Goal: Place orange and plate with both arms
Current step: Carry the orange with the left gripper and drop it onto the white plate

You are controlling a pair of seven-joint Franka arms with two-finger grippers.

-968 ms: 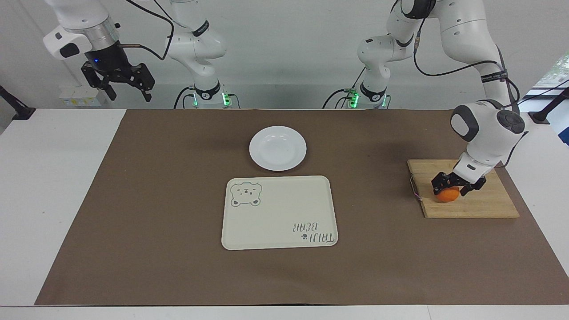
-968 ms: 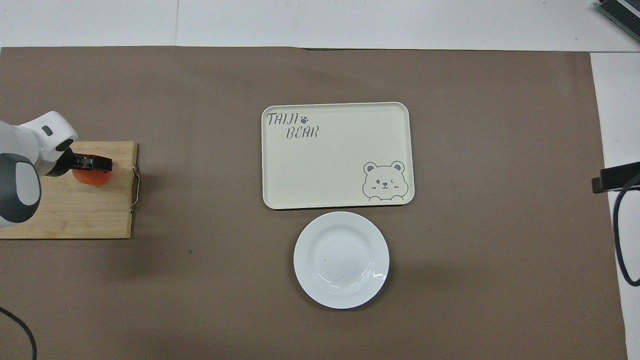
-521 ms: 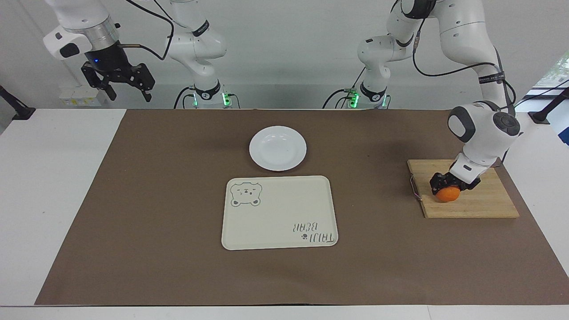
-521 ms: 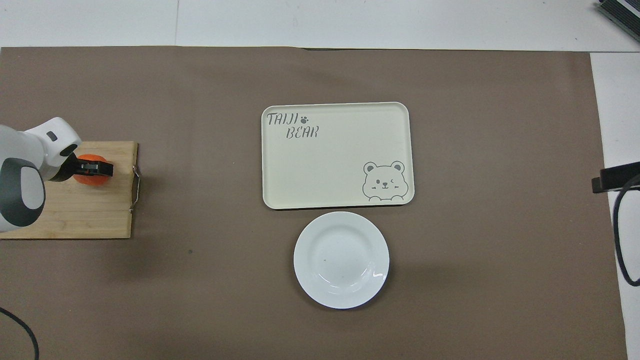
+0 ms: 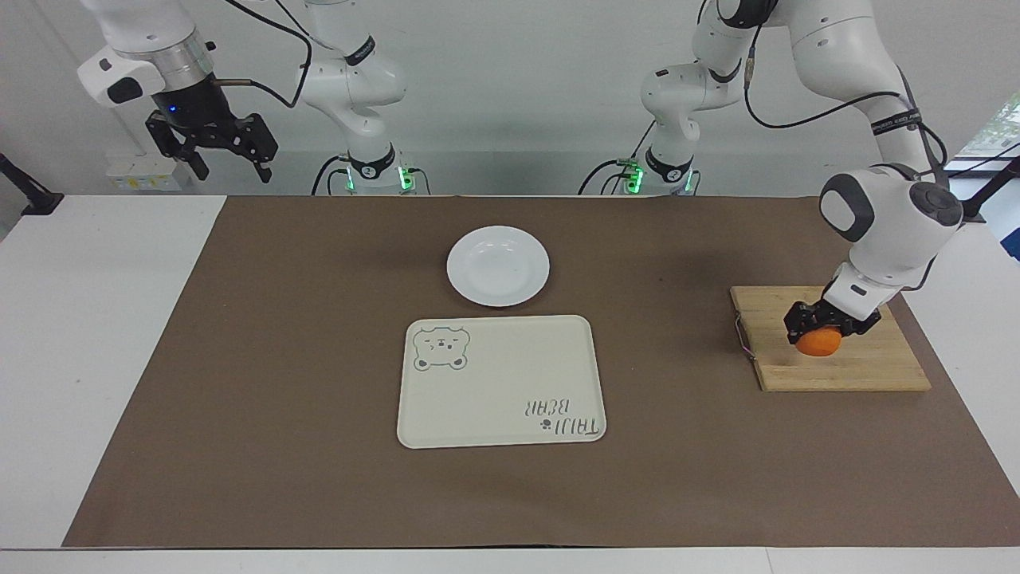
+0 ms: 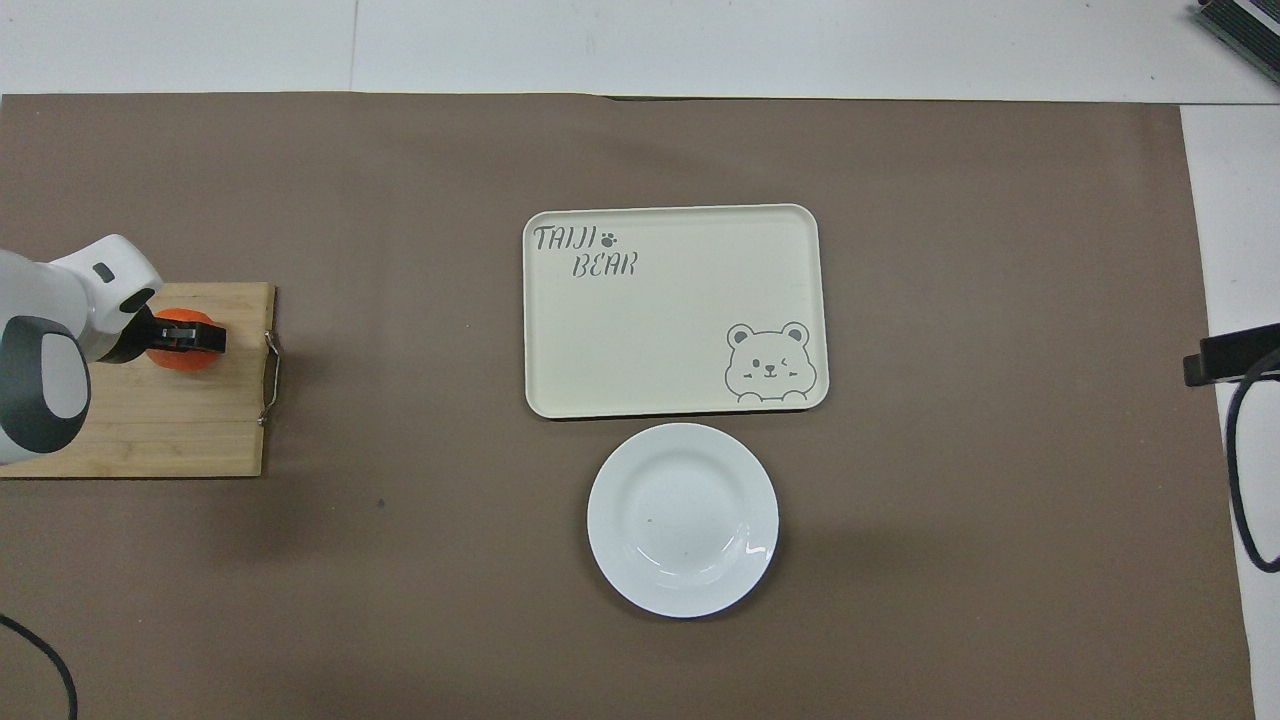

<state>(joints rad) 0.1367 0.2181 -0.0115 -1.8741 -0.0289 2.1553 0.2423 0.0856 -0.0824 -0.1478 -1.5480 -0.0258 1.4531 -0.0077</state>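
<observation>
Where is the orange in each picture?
Facing view: the orange sits at the picture's right side, gripped by the left gripper over the wooden cutting board.
Overhead view: the orange is at the picture's left edge, over the same board.
Shared landmark: the wooden cutting board, at the left arm's end of the table.

Orange (image 5: 818, 343) top hidden under left end effector (image 5: 829, 325), cutting board (image 6: 150, 440) cut by overhead view's edge

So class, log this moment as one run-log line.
left hand: shut on orange, over cutting board | right hand: open, waiting | plate: beside tray
</observation>
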